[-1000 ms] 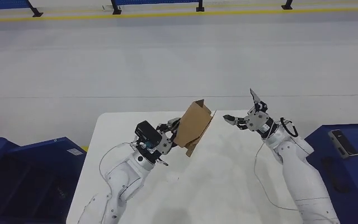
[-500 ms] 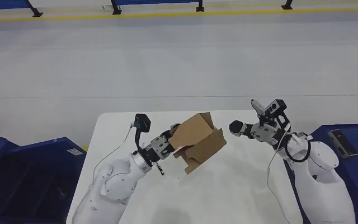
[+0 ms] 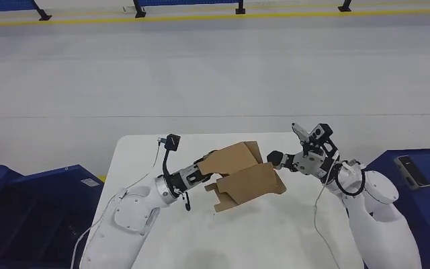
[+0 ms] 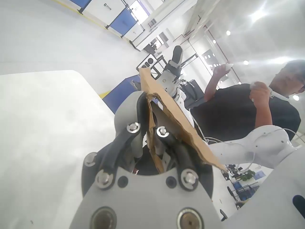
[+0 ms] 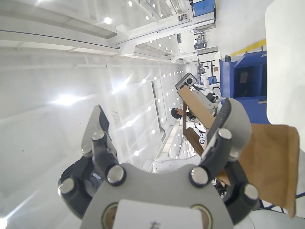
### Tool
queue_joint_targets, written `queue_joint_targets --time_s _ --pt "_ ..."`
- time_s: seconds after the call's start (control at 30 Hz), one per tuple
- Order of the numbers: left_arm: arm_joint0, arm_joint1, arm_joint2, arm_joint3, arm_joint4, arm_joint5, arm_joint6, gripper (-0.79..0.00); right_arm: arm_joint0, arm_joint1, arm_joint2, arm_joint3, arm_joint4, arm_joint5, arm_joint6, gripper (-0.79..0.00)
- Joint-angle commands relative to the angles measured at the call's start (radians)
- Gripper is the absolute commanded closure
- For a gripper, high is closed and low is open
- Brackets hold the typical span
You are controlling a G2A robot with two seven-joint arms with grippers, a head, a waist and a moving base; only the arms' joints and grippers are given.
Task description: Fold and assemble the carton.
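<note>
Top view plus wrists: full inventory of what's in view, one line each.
carton: 1, brown, part-folded, held above the table between the two arms
table: 1, white, under both arms
bins: 2, blue, one off each side of the table
device: 1, black, on the bin by the right arm
floor line: 1, yellow, far floor
barriers: blue, behind the line, count unclear
left gripper: 1, shut on a carton edge
right gripper: 1, open, at the carton's other end

At the top view's centre the carton [image 3: 245,181] covers the tips of the left pincer [image 3: 201,167]; the surface [image 3: 269,228] runs off the bottom edge.
</note>
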Motion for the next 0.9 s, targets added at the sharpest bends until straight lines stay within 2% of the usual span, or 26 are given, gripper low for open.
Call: queue_joint_targets --time_s 0.0,0.47,0.77,0.83,0.87 --pt "0.007 -0.001 0.004 -0.001 -0.015 0.026 0.006 0.0 -0.004 0.0 -0.001 -0.008 0.004 0.001 -0.005 -0.785" --pt "-0.054 -0.001 -0.006 0.069 -0.481 0.431 -0.201 0.0 -0.047 0.02 0.05 -0.057 -0.039 -0.005 0.147 -0.785" --pt "-0.077 0.0 0.015 0.103 -0.497 0.482 -0.219 0.0 -0.078 0.026 0.064 -0.102 -0.017 -0.01 0.197 -0.782" --pt "-0.078 0.001 0.018 0.107 -0.493 0.484 -0.219 0.0 -0.082 0.028 0.07 -0.106 -0.008 -0.003 0.209 -0.723" --pt "-0.077 0.001 0.021 0.108 -0.492 0.487 -0.221 0.0 -0.083 0.029 0.074 -0.109 -0.003 0.0 0.214 -0.653"
